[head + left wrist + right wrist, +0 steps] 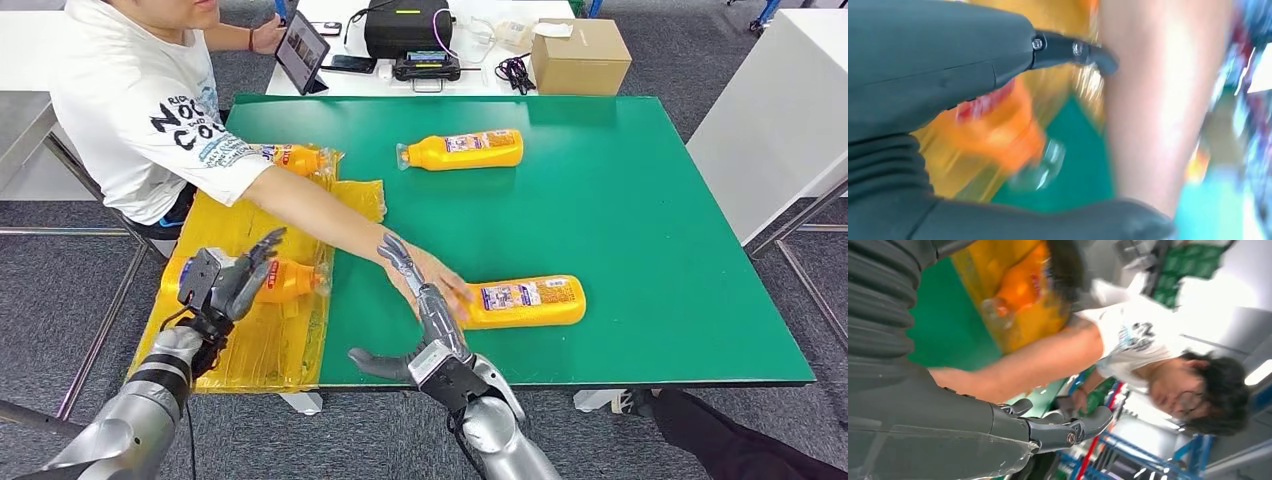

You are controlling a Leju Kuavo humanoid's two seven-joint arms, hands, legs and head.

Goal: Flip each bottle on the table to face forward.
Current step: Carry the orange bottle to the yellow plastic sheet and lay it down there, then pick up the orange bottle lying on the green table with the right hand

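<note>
Several orange bottles lie on their sides. One bottle point(462, 150) rests at the far middle of the green table point(650, 230). A near bottle point(527, 302) lies by the front edge, and a person's hand point(440, 283) rests on its cap end. Two more lie on yellow plastic film point(250, 340) at the left: a far one point(292, 158) and a near one point(288, 281), blurred in the left wrist view point(998, 135). My left hand point(228, 285) point(923, 75) is beside the near one, fingers apart, holding nothing. My right hand point(425, 330) point(998, 430) is open at the front edge, fingers stretched up beside the person's hand.
The person point(150, 110) stands at the table's left, their forearm point(330, 215) point(1158, 100) point(1038, 360) reaching across between my hands. Behind the table are a cardboard box point(580, 55), a tablet point(300, 50) and a black device point(405, 30). A white table point(770, 120) stands at the right.
</note>
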